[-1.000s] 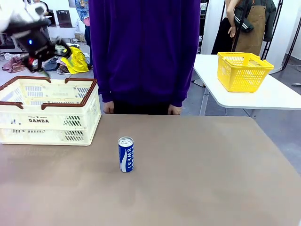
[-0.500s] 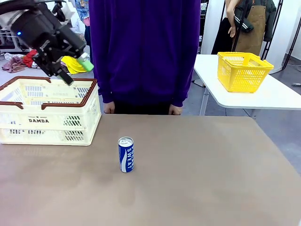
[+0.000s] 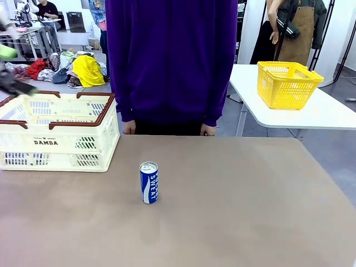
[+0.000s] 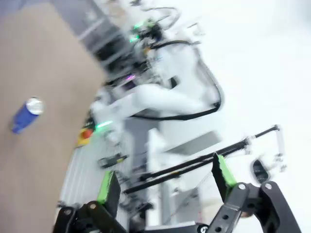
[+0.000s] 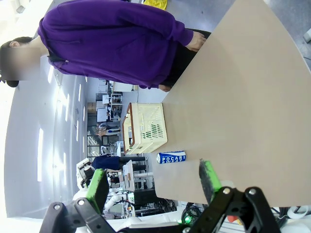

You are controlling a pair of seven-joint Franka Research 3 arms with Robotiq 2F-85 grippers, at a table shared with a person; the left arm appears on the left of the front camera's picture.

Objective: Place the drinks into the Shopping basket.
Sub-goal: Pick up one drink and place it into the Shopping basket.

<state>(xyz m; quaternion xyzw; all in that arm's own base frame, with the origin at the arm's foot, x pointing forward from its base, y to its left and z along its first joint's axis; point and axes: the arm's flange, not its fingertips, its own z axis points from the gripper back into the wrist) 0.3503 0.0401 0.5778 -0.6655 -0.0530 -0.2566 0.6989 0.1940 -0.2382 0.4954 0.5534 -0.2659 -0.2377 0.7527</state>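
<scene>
One blue drink can [image 3: 148,182] with white lettering stands upright on the brown table, near the middle front. The cream Shopping basket [image 3: 55,146] with its brown rim sits at the table's back left; its inside is hidden. My left gripper [image 3: 9,69] is a blur at the picture's left edge, above the basket's left end. In the left wrist view its jaws [image 4: 164,179] stand open with nothing between them, and the can [image 4: 26,115] shows far off. My right gripper [image 5: 153,182] is open and empty, away from the can [image 5: 171,157] and the basket [image 5: 146,127].
A person in a purple top [image 3: 169,61] stands at the table's far edge, both hands [image 3: 128,127] hanging by it. A yellow mesh basket [image 3: 286,83] sits on a white side table at the back right. Bare brown tabletop [image 3: 250,211] stretches right of the can.
My left gripper swung from over the basket's right rear part to the picture's left edge, still open. The blue can and the basket have not moved.
</scene>
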